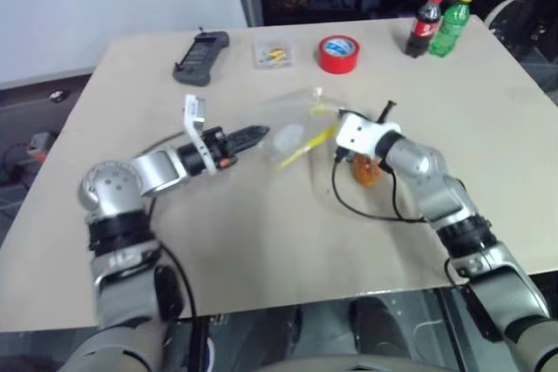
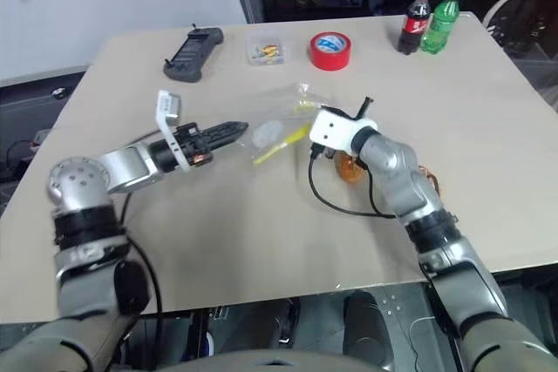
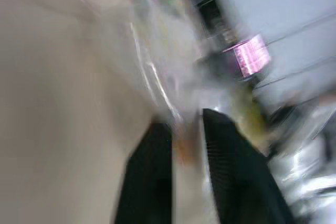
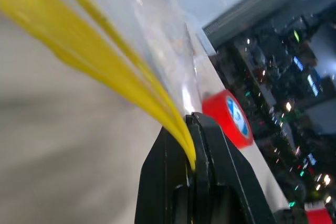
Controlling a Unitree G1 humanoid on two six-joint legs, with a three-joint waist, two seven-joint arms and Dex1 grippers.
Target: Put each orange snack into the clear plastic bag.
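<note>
Mid-table, right gripper (image 4: 191,129) pinches clear plastic bag (image 1: 292,132) by its seal; left gripper (image 3: 184,129), fingers slightly parted, is at its left end.

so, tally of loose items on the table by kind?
Orange snack: 2 visible
Clear plastic bag: 1
Red tape roll: 1
Drink bottles: 2
Small clear box: 1
Black handheld device: 1
Total: 8
</note>
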